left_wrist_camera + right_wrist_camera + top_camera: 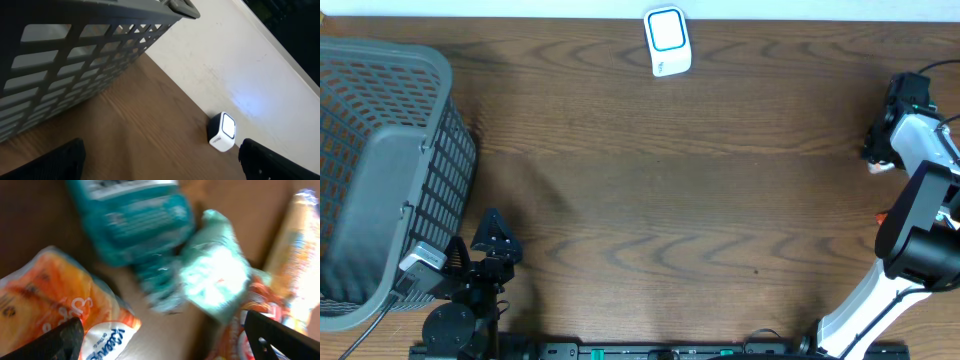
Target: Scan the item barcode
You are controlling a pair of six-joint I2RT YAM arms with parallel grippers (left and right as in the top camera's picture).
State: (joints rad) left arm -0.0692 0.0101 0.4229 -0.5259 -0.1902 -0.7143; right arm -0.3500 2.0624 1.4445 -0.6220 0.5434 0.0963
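The barcode scanner (667, 41), a small white box with a blue-rimmed window, stands at the table's far edge; the left wrist view shows the scanner (223, 131) ahead and to the right. My left gripper (160, 167) is open and empty above bare wood near the front left (495, 235). My right arm (920, 200) reaches over the table's right side. Its gripper (162, 342) is open over packaged items on the table: a teal bottle (132, 220), a pale green pack (215, 277) and an orange tissue pack (60, 305). Nothing sits between its fingers.
A large grey slatted basket (380, 170) fills the table's left side, and in the left wrist view the basket (75, 55) stands close ahead. Another orange pack (300, 255) lies on the table at the right. A white wall strip borders the table's far edge.
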